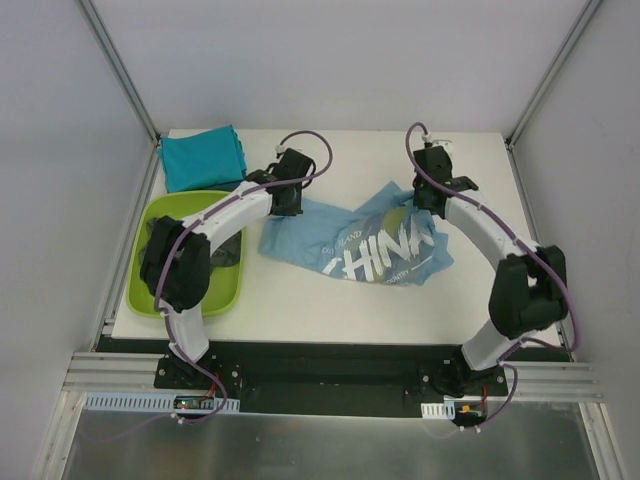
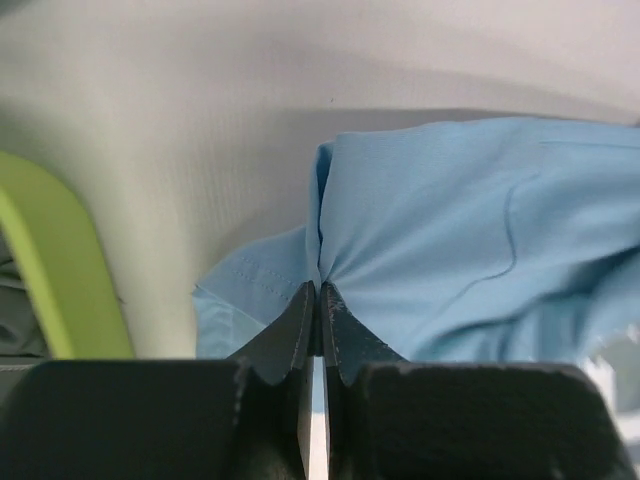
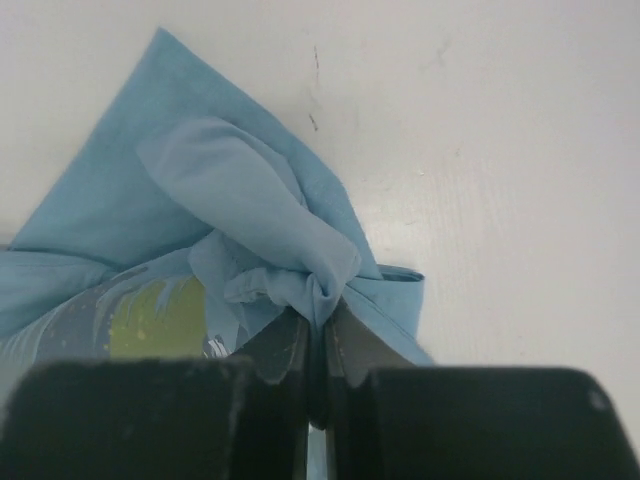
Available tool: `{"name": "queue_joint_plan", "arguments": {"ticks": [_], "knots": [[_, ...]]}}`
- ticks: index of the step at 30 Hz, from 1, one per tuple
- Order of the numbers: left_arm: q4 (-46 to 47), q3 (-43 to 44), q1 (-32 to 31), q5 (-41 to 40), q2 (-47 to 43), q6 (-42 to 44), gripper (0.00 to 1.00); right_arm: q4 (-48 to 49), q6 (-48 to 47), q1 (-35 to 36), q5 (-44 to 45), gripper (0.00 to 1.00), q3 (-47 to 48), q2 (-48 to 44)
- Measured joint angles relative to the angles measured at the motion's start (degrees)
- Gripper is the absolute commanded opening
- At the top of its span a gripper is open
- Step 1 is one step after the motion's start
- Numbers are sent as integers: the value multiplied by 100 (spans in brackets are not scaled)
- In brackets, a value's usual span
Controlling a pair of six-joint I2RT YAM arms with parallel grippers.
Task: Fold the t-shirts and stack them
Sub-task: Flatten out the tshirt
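Note:
A light blue t-shirt (image 1: 365, 245) with white and green lettering lies crumpled in the middle of the white table. My left gripper (image 1: 289, 201) is shut on its left upper edge; the left wrist view shows the fingertips (image 2: 317, 300) pinching blue cloth (image 2: 470, 240). My right gripper (image 1: 425, 198) is shut on its right upper part; the right wrist view shows a bunched fold (image 3: 300, 270) between the jaws (image 3: 318, 318). A folded teal t-shirt (image 1: 203, 157) lies at the back left. A dark grey t-shirt (image 1: 232, 250) lies in the tub.
A lime-green plastic tub (image 1: 160, 215) stands at the left edge, its rim in the left wrist view (image 2: 60, 270). The left arm (image 1: 200, 240) reaches over it. White walls and metal posts enclose the table's back and sides.

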Motion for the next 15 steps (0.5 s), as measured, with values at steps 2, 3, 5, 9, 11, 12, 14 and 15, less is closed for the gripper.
{"name": "queue_joint_plan", "arguments": {"ticks": [2,3,5,9,11,12,14,15], "knots": [[-48,2,0,-22,-398,33,0,-44,-103,0,48,6,-109,-573],[-59,7,0,-17,-621,52,0,-92,-144,-2,70,6,-131,-927],[-70,15,0,13,-1207,111,0,-157,-219,-2,68,5,-125,-1628],[-17,105,-9,254,-2695,216,0,-400,-339,-2,-79,4,55,-3187],[44,140,-13,455,-3508,289,0,-603,-376,-4,-238,4,286,-3821],[85,151,-17,540,-3860,310,0,-697,-387,-4,-319,4,433,-4113],[186,181,-48,791,-4605,380,0,-870,-382,-4,-485,3,715,-4601],[240,212,-50,949,-4944,415,0,-960,-380,-4,-588,3,855,-4793]]}}
